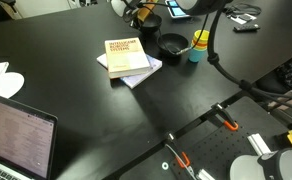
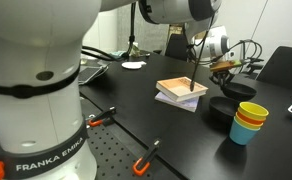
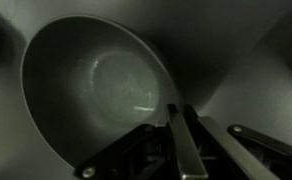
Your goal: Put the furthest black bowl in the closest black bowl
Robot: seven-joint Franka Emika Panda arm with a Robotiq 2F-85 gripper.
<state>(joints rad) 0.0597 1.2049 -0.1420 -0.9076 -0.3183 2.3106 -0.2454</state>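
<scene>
Dark fingers (image 3: 182,135) rise from the bottom of the wrist view, one lying across the rim of the furthest black bowl (image 3: 96,85), which fills that view; whether the gripper (image 1: 144,14) is clamped on it I cannot tell. On the black table (image 1: 76,90) the closest black bowl (image 1: 172,45) sits between stacked books (image 1: 129,60) and stacked cups (image 1: 199,45)

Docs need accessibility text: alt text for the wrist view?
A black bowl, seen from above, fills most of the frame. The gripper shows at the bottom edge, one finger at the bowl's rim; whether it grips is unclear.
</scene>
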